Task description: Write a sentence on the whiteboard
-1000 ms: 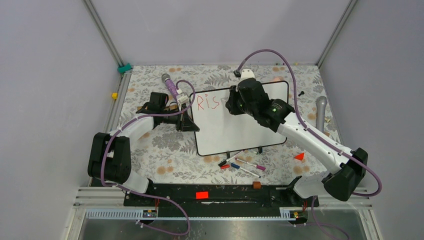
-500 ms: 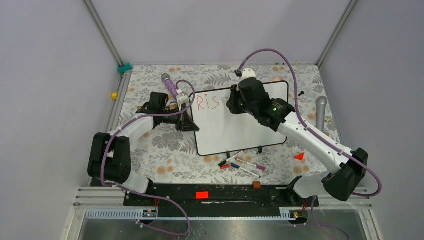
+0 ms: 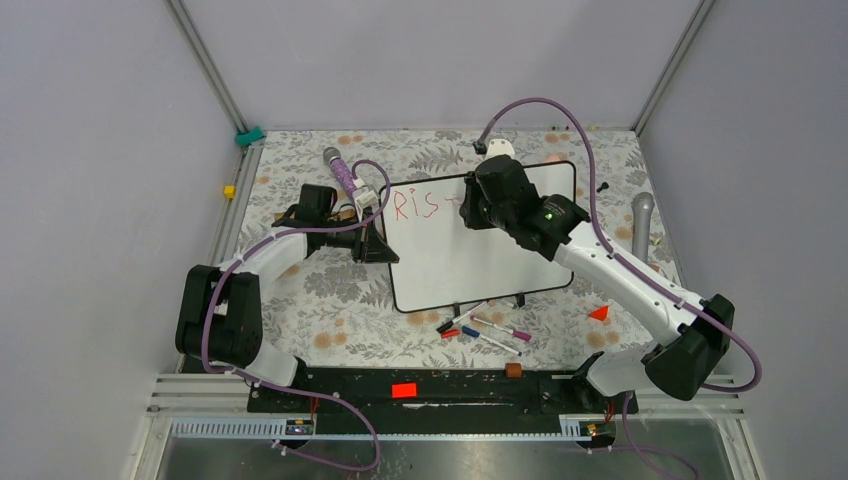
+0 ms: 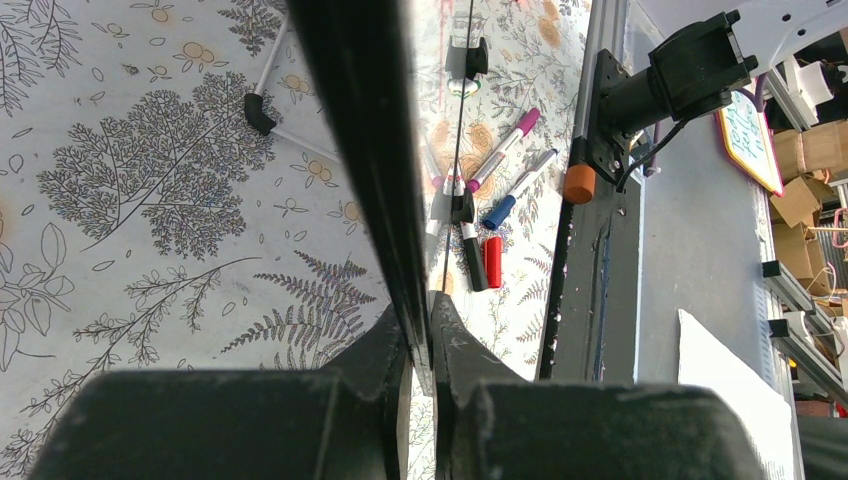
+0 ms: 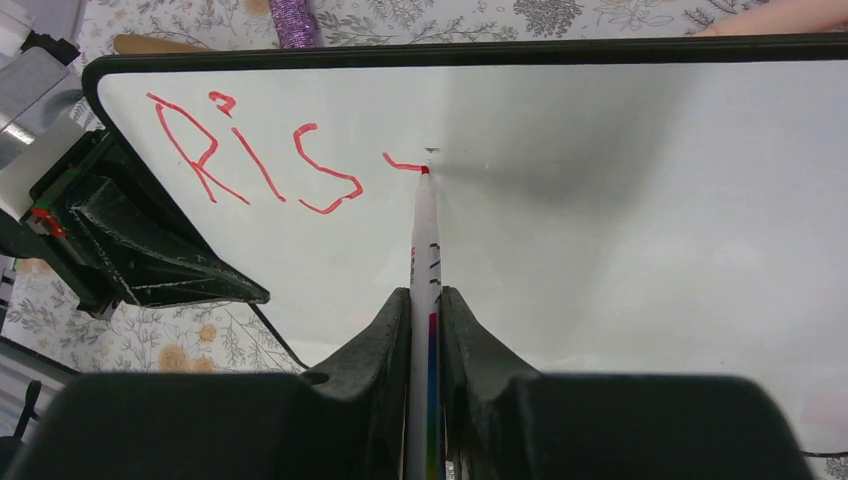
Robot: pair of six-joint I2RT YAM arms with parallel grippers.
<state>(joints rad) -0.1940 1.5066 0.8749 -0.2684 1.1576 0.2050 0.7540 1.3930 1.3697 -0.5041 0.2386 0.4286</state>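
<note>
The whiteboard (image 3: 470,255) stands tilted on the floral table, also in the right wrist view (image 5: 620,200). Red letters "Ris" (image 3: 417,205) stand at its upper left (image 5: 250,155), followed by a short red stroke (image 5: 402,164). My right gripper (image 3: 478,205) is shut on a white marker (image 5: 424,250) whose red tip touches the board at the end of that stroke. My left gripper (image 3: 378,243) is shut on the board's left black rim (image 4: 365,150); the rim runs edge-on between the fingers in the left wrist view.
Several loose markers (image 3: 485,330) and a red cap lie in front of the board (image 4: 495,210). A purple microphone (image 3: 340,170) lies behind the left gripper, a grey one (image 3: 641,225) at the right. A red triangle (image 3: 599,313) sits at the right front.
The right gripper has moved the marker a little to the right, drawing a short red stroke after "Ris". The left arm and the board have not moved.
</note>
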